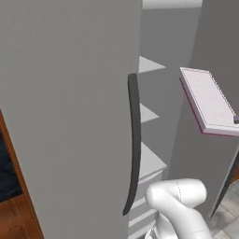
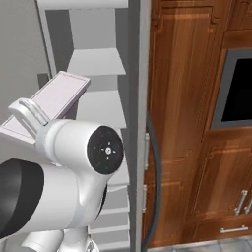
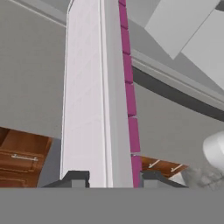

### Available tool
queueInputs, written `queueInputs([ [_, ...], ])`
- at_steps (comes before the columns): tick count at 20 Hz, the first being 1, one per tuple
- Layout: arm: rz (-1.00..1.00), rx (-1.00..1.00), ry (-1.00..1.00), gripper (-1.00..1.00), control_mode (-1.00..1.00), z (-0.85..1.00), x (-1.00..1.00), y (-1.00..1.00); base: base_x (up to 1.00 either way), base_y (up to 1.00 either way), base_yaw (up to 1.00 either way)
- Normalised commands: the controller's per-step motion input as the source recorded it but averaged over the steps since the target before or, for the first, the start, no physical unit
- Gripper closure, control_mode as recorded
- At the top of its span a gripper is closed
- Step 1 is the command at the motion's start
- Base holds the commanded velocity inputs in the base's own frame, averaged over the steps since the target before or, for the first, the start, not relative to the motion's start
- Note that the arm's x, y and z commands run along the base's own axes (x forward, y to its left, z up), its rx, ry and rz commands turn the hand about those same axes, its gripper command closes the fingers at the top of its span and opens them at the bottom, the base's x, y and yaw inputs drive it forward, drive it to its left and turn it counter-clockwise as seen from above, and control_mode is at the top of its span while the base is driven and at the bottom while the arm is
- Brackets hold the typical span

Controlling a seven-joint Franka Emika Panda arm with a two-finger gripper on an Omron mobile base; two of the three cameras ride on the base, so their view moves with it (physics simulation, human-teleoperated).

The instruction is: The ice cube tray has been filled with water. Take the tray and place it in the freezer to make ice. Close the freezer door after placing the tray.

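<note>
**A:** Where do we stand with the task?

**B:** We judge ourselves roughly midway. The ice cube tray (image 1: 208,101) is off whatever it sat on and up in the air, carried in front of the open freezer (image 1: 154,140). In the left base view it hangs to the right of the white shelves (image 1: 150,161), at about the height of the upper ones, and looks tilted rather than level. It does not rest on any shelf yet.

**A:** And the door?

**B:** The freezer door (image 2: 139,123) stands swung out; in the right base view we see it edge-on beside the wood cabinets (image 2: 187,123), its dark handle (image 2: 156,187) curving down the lower part. So two steps remain by our reckoning: set the tray on a shelf, then push that door shut.

**A:** What is our hand doing?

**B:** The gripper (image 3: 110,178) is closed down narrow on the tray's near end. In the hand view the two finger tips (image 3: 75,178) sit on either side of the tray, which runs away from us with its pinkish rim along one edge. We hold nothing else, and we touch neither shelf nor door.
</note>
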Motion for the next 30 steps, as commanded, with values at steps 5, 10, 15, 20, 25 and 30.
queueInputs([
  [5,0.0,0.0,0.0,1.0,1.0,0.0,0.0,0.0,0.44,-0.04,0.0],
  [10,0.0,0.0,0.0,1.0,1.0,0.0,0.0,0.0,0.45,0.02,0.0],
  [15,0.0,0.0,0.0,1.0,1.0,0.0,0.0,0.0,0.57,0.02,0.0],
  [20,0.0,0.0,0.0,1.0,1.0,0.0,0.0,0.0,0.29,0.0,0.0],
  [25,0.0,0.0,0.0,1.0,1.0,0.0,0.0,0.0,0.36,0.0,0.02],
  [30,0.0,0.0,0.0,1.0,1.0,0.0,0.0,0.0,0.16,-0.09,0.09],
])
